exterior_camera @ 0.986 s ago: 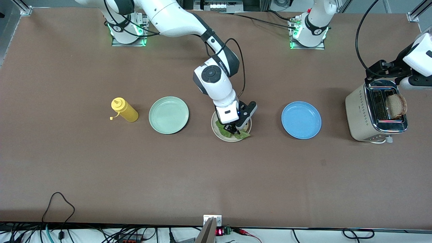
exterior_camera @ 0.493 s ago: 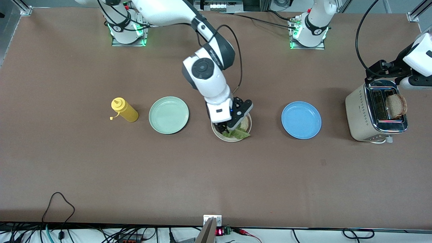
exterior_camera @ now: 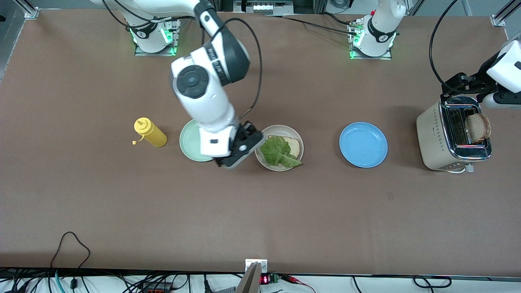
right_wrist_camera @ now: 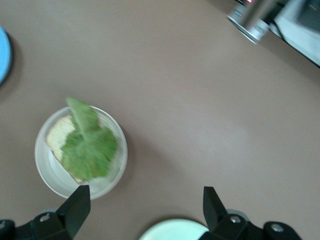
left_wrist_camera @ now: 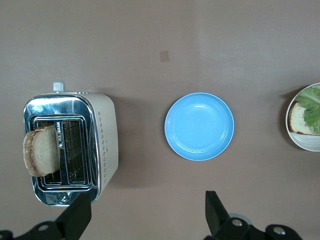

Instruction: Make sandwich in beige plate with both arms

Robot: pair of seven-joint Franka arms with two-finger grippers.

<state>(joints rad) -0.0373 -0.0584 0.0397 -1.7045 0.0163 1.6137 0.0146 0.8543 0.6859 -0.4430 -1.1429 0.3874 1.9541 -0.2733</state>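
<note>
Jaws, right gripper [right_wrist_camera: 145, 207]: spread wide, holding nothing; up over the table between the mint-green round plate [exterior_camera: 195, 140] and the round pale beige plate [exterior_camera: 281, 129].
Jaws, left gripper [left_wrist_camera: 147, 215]: spread wide, holding nothing; over the cream and chrome two-slot toaster [exterior_camera: 452, 136] at the left arm's end of the table.
Beige plate: carries one square light-brown bread slice [exterior_camera: 294, 146] with a crinkled green lettuce leaf [exterior_camera: 276, 150] lying on it.
Toaster: one round brown bread slice [left_wrist_camera: 41, 150] stands up out of a slot.
Blue round plate [exterior_camera: 363, 145]: between beige plate and toaster.
Yellow squeeze bottle [exterior_camera: 149, 132]: beside the mint-green plate, toward the right arm's end.
Writing: none legible.
</note>
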